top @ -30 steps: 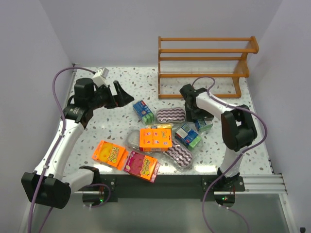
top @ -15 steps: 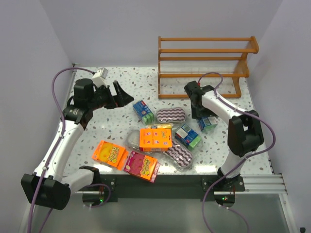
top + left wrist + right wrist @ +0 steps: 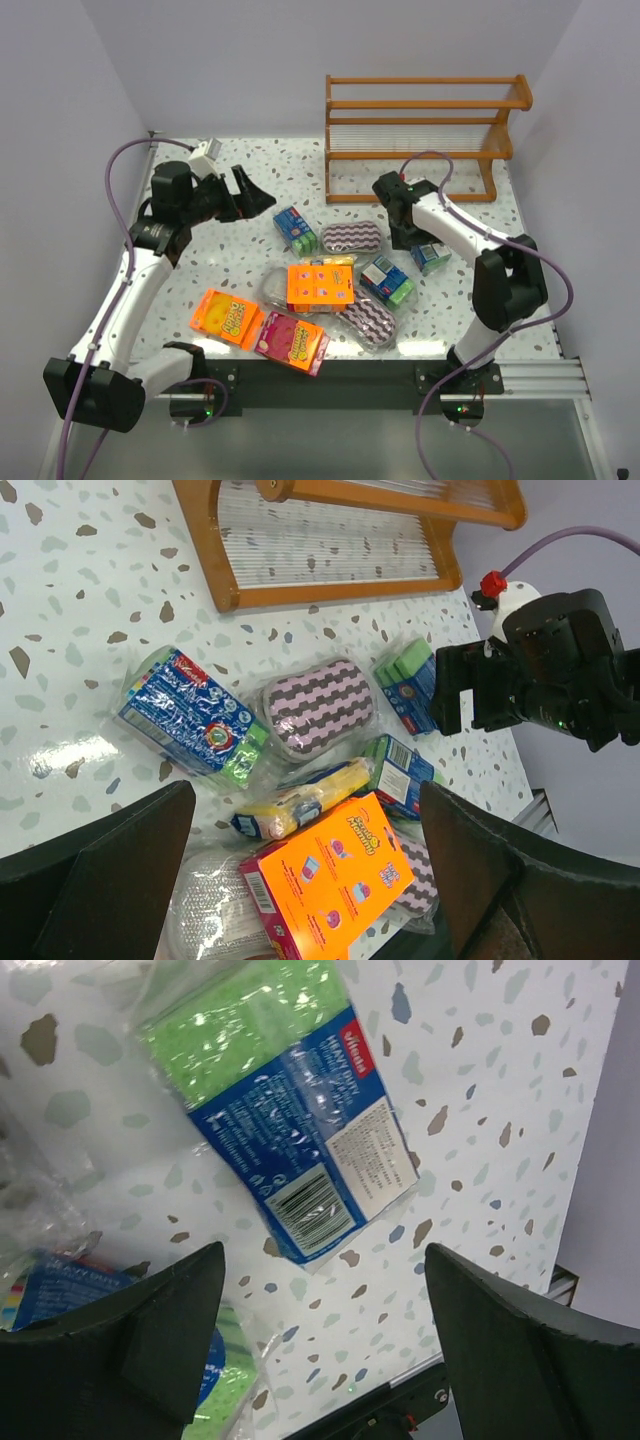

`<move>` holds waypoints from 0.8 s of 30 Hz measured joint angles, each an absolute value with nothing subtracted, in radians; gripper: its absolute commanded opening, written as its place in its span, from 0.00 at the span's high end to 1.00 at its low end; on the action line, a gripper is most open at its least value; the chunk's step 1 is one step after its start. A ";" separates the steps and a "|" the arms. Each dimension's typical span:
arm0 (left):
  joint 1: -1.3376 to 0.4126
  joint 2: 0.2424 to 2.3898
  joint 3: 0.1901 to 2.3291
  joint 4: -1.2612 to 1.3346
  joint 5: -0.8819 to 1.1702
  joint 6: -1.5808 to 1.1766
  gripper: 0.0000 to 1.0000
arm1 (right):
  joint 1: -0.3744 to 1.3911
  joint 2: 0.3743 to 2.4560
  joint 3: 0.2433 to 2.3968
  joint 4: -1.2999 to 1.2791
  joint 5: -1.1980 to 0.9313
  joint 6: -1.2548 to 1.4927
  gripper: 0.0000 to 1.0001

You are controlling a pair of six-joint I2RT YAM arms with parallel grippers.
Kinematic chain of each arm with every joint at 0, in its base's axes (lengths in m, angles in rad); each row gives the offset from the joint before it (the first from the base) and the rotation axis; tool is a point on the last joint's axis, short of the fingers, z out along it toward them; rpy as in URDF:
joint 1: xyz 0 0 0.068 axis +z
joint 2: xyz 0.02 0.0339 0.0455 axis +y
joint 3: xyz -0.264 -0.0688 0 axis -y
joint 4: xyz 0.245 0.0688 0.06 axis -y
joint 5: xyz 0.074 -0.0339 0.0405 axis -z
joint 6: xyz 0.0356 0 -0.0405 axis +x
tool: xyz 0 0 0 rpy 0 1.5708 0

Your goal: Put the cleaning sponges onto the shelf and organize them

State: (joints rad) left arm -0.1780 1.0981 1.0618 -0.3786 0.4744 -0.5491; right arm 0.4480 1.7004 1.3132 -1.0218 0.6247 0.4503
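Observation:
The cleaning sponges lie scattered mid-table: a blue-and-green pack [image 3: 296,229], a zigzag oval pad [image 3: 351,237], an orange box [image 3: 320,286], a yellow block [image 3: 336,262] and another blue-and-green pack [image 3: 387,281]. The wooden shelf [image 3: 420,130] stands at the back right. My right gripper [image 3: 405,238] hovers open just left of a small blue-and-green pack [image 3: 430,257]. In the right wrist view that pack [image 3: 290,1140] lies beyond the open gripper [image 3: 322,1260], nothing between the fingers. My left gripper [image 3: 262,198] hangs open at the left, above the pile [image 3: 305,815], holding nothing.
An orange pack [image 3: 226,317] and a pink pack [image 3: 292,340] lie near the front edge, beside a second zigzag pad [image 3: 368,322] and a clear wrapped pack [image 3: 275,290]. Side walls close in the table on the left and right.
My right arm's elbow swung out to the right and nearer the front edge, while its gripper stayed beside the small blue-and-green pack. The left arm has not moved.

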 measured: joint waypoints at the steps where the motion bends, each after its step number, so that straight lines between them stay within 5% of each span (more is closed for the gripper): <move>1: -0.178 1.098 1.060 -0.374 0.474 -0.550 0.00 | 0.461 1.700 1.312 -1.021 0.618 0.449 0.16; 24: -0.178 1.069 1.029 -0.361 0.459 -0.556 0.00 | 0.509 1.878 1.310 -1.030 0.767 0.506 0.34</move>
